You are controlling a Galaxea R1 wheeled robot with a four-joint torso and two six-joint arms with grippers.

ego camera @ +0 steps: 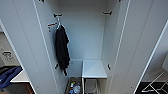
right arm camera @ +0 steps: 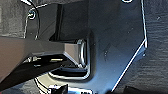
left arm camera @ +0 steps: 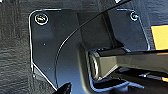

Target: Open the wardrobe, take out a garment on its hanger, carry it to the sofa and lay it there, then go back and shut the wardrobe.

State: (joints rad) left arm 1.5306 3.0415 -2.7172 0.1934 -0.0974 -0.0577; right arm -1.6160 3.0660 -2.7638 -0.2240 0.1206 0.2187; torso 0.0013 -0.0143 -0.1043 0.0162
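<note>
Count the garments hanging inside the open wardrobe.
1: a black garment hangs at the left side of the wardrobe, near the left door. No orange garment is visible inside; the doors may hide something.

Soft, even light fills the open wardrobe [ego camera: 85,37], all of it blurred. Its doors look straight and slanted at the edges. Both wrist views are dim, with small glints.

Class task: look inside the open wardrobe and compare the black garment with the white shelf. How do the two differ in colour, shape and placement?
The black garment is dark, soft and irregular; the white shelf is pale, flat and straight-edged. The garment hangs upright, high on the left side of the wardrobe; the shelf lies level, low on the right. The garment dangles from a hanger; the shelf sits fixed against the walls. Both are inside the open wardrobe.
</note>
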